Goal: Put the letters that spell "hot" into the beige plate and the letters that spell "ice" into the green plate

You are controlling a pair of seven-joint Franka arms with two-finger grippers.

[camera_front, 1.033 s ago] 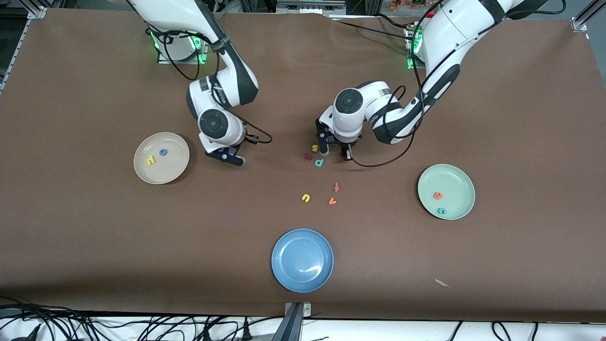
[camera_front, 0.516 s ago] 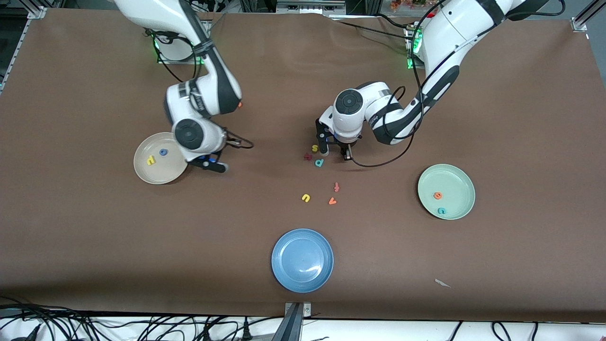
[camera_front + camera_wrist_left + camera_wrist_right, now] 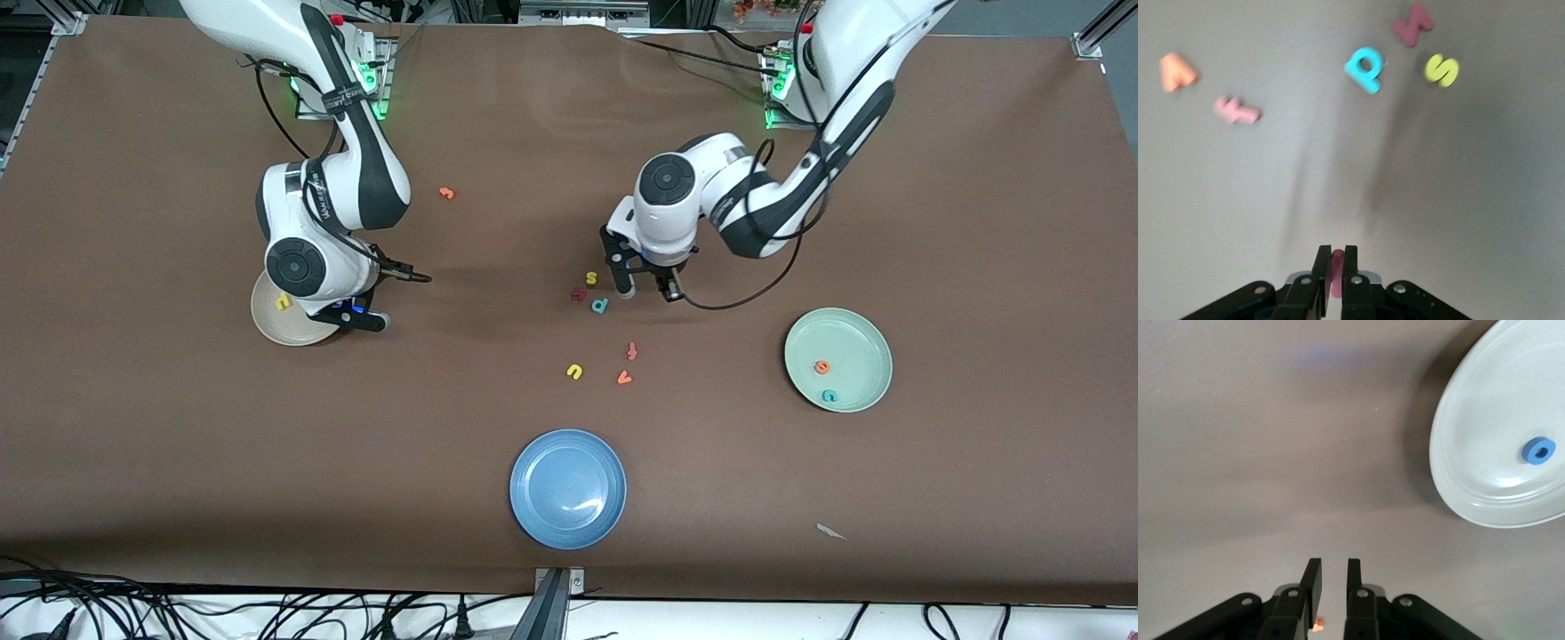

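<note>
Cream-beige round shallow plate: lay toward the right arm's end of the table from the round blue plate, and farther from the front camera than it. It held the yellow foam "h" and the blue ring-shaped foam "o", so two of the three "hot" letters were judged delivered.

Right gripper: hung over the table beside the beige plate, on the side facing the blue plate. It was open and empty.

Small orange foam letter: lay alone on the brown table, farther from the front camera than the blue plate. Its shape was too small to read.

Loose cluster: lay farther from the front camera than the blue plate. It comprised a yellow "s", a dark red cross-shaped letter, a teal "d"-like letter, a pink-red letter, a yellow "u" and an orange "v". None belonged to either word, so they were left lying.

Left gripper: hung over the table beside the cluster, clenched on the dark red straight foam bar "i", pinched by its thin faces for carrying.

Pale mint-green round shallow plate: lay toward the left arm's end from the blue plate. It held the orange rounded "e" and the teal "c", and lacked only the "i".
</note>
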